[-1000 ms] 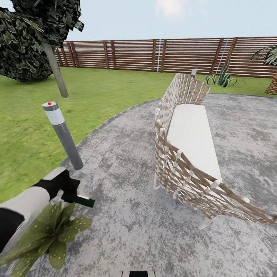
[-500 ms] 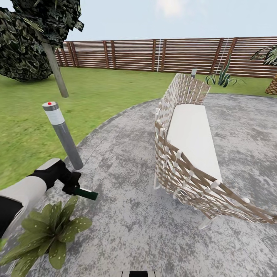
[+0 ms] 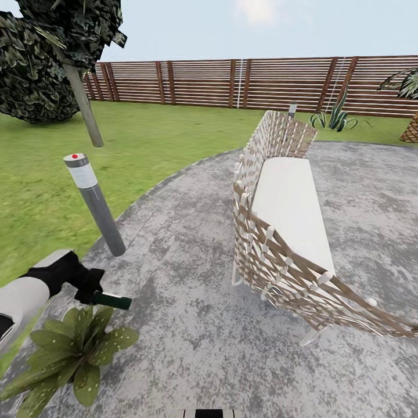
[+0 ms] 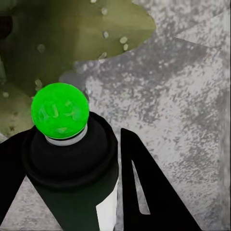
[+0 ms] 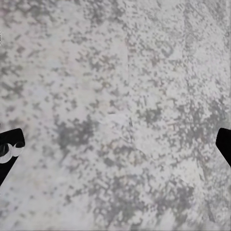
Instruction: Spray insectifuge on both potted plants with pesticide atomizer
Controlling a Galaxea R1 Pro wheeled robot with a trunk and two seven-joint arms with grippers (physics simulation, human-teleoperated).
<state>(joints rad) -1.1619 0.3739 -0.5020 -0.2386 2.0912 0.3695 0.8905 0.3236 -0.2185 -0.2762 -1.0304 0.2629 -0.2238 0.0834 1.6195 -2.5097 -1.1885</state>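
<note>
1. Head view: the left gripper (image 3: 96,296) pinches one pesticide atomizer (image 3: 112,301), held nearly level just above one potted plant (image 3: 72,355) on the stone patio (image 3: 191,325). One grey post (image 3: 94,203) stands beside the lawn (image 3: 145,145); one woven sofa (image 3: 284,232) sits before the slat fence (image 3: 232,81).
2. Left wrist view: two black fingers (image 4: 144,192) clamp the atomizer (image 4: 72,159), whose tip glows green; blurred speckled leaves (image 4: 57,43), probably the same plant, lie beyond.
3. Right wrist view: the right gripper (image 5: 115,144) is spread wide, two fingertips (image 5: 9,149) at the edges, over bare patio (image 5: 115,96).
</note>
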